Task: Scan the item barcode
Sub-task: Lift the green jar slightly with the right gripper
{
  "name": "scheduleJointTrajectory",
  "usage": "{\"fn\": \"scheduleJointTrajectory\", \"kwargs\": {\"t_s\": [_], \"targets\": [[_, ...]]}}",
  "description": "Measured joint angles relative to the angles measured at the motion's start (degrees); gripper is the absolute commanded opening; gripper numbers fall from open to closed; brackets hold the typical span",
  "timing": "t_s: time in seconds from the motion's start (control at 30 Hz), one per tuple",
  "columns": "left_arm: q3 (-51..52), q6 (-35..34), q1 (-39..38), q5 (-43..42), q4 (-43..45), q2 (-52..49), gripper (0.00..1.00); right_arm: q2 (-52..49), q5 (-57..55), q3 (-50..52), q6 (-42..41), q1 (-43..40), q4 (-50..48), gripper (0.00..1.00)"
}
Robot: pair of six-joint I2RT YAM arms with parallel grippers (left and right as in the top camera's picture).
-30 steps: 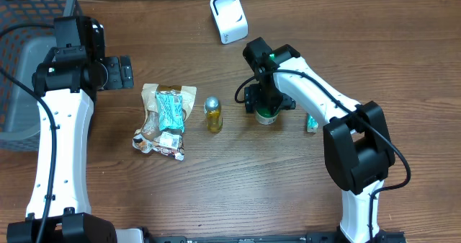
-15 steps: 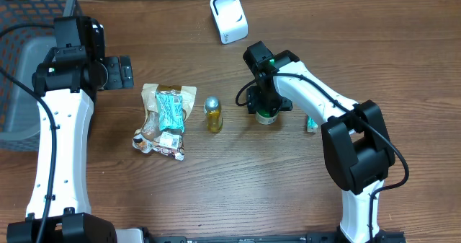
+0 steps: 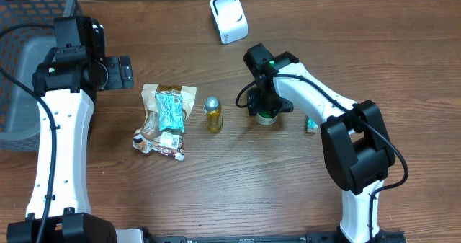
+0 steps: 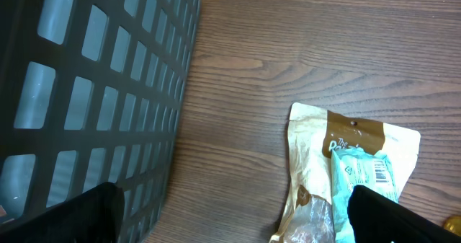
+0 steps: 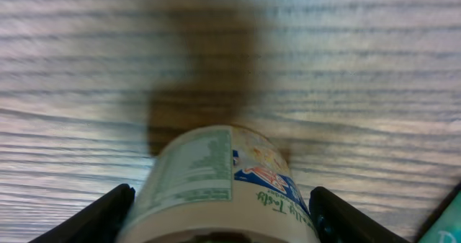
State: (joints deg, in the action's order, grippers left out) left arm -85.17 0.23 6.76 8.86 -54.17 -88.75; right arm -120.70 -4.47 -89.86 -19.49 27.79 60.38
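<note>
A white cup with a green and blue label stands on the wooden table, mostly hidden under my right gripper in the overhead view. In the right wrist view my right gripper has a black finger against each side of the cup. The white barcode scanner sits at the far middle of the table. My left gripper hovers open at the left, above bare wood beside the snack bags, with nothing between its fingers.
A tan snack bag with a teal packet on it lies left of centre, another wrapped pack below it. A bottle of amber liquid with a silver cap stands beside them. A small teal item lies right of the cup. A dark mesh basket fills the far left.
My right gripper has narrowed around the cup and shifted slightly. The left arm has not moved.
</note>
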Motion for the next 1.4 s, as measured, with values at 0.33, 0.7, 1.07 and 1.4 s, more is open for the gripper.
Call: {"fn": "scheduleJointTrajectory", "kwargs": {"t_s": [0.33, 0.7, 1.07, 1.4], "targets": [[0.0, 0.0, 0.0, 0.0, 0.0, 0.0, 1.0, 0.0, 0.0, 0.4, 0.0, 0.0, 0.4, 0.65], [0.0, 0.0, 0.0, 0.0, 0.0, 0.0, 1.0, 0.0, 0.0, -0.2, 0.0, 0.0, 1.8, 0.71], [0.0, 0.0, 0.0, 0.0, 0.0, 0.0, 1.0, 0.0, -0.1, -0.3, 0.0, 0.0, 2.2, 0.6], [0.0, 0.0, 0.0, 0.0, 0.0, 0.0, 1.0, 0.0, -0.1, -0.3, 0.0, 0.0, 2.3, 0.53]]}}
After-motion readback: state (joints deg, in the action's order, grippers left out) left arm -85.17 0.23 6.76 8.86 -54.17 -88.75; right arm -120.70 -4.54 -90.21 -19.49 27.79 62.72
